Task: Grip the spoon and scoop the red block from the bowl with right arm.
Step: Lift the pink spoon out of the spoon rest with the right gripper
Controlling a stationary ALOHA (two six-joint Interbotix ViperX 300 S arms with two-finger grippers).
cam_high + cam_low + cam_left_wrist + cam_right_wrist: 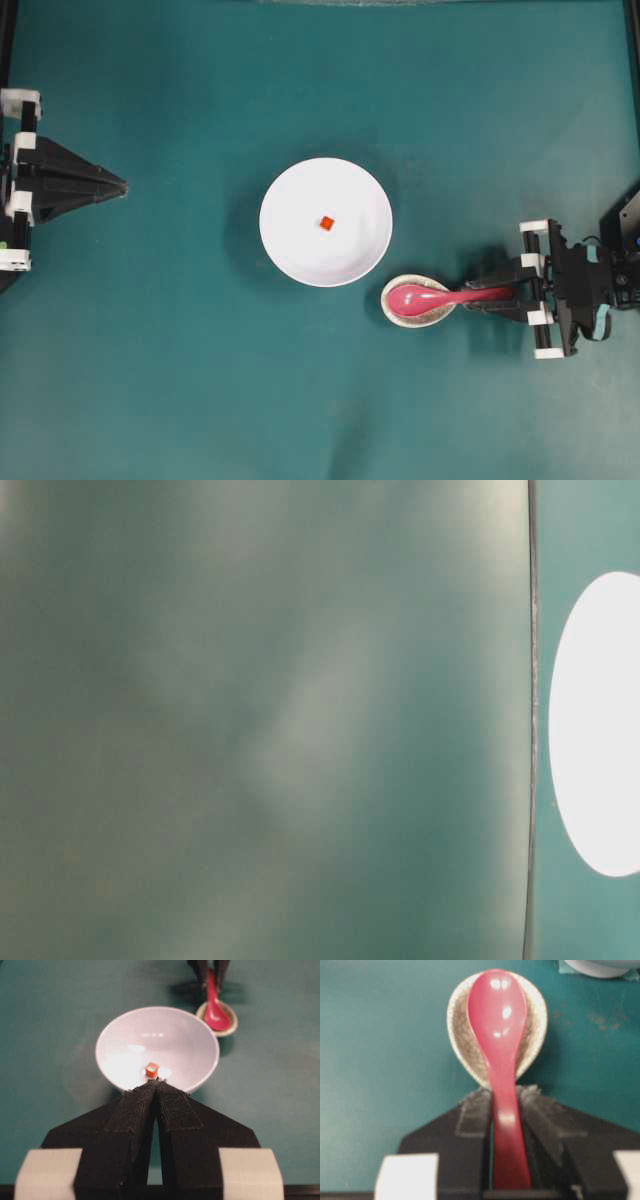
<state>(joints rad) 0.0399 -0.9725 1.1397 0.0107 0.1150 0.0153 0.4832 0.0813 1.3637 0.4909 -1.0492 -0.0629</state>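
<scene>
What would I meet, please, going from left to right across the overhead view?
Left gripper → white bowl with the red block inside → small beige dish holding the pink spoon → right gripper, its fingers either side of the spoon's handle.

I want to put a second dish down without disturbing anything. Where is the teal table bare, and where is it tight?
Bare: the wide teal tabletop between the left end effector and the large white bowl, plus the strips above and below it. Crowded: lower right of the bowl, where the speckled beige spoon rest, magenta-pink spoon and right end effector sit close together.
</scene>
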